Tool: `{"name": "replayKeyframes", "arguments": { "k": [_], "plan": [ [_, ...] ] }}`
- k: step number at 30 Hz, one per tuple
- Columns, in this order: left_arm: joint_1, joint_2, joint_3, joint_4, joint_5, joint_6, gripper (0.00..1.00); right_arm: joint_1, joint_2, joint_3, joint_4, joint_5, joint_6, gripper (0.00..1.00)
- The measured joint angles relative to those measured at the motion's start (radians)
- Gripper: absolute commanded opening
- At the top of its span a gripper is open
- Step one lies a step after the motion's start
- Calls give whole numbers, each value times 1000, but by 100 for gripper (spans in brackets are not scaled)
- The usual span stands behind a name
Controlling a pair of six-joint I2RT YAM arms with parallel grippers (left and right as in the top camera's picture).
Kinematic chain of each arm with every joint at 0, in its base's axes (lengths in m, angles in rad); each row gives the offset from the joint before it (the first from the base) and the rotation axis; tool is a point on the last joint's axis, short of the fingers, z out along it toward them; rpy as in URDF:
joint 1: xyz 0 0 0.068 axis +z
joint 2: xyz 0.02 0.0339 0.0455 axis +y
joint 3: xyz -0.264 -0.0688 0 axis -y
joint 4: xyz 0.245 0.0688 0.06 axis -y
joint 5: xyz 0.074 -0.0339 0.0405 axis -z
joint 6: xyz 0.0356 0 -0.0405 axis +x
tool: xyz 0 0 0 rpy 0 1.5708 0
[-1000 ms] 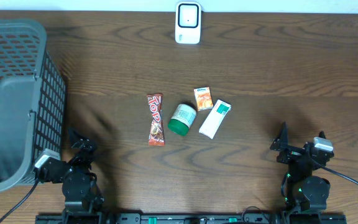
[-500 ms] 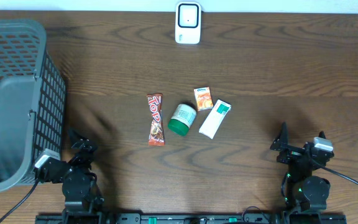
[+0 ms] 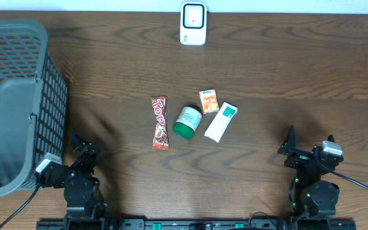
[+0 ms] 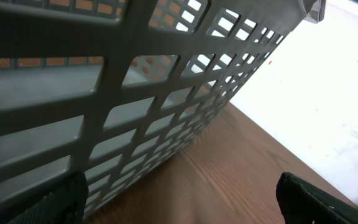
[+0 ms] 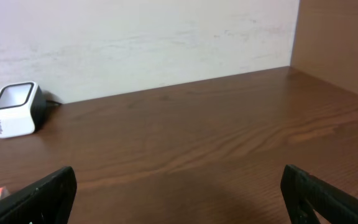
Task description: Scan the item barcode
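Left gripper [image 4: 178, 200]: jaws wide apart, nothing between them. Basket [image 4: 135, 93] wall sits close ahead of it.

Right gripper [image 5: 179, 198]: jaws wide apart, empty.

The items lie in a cluster between the two grippers, forward of both and well apart from each: candy bar [image 3: 160, 122], green-capped jar [image 3: 187, 122], orange box [image 3: 209, 101], white tube [image 3: 220, 121].

Scanner [image 5: 14, 118] stands far ahead of the right gripper, off to its left, by the wall.

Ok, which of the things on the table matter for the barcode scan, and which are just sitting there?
For the job: white scanner; items to scan: candy bar, green-lidded jar, orange box, white tube.
Just lying about: grey basket, possibly a drop-off, cannot tell.
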Motion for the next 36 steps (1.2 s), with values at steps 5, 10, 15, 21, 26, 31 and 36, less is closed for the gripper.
{"name": "replayKeyframes", "arguments": {
  "k": [5,10,15,21,26,31,36],
  "plan": [
    [0,0,0,0,0,0,97,0,0,0,0,0,0,99],
    [0,0,0,0,0,0,97,0,0,0,0,0,0,99],
    [0,0,0,0,0,0,97,0,0,0,0,0,0,99],
    [0,0,0,0,0,0,97,0,0,0,0,0,0,99],
    [0,0,0,0,0,0,97,0,0,0,0,0,0,99],
    [0,0,0,0,0,0,97,0,0,0,7,-11,0,99],
    [0,0,0,0,0,0,97,0,0,0,34,-114,23,99]
  ]
}}
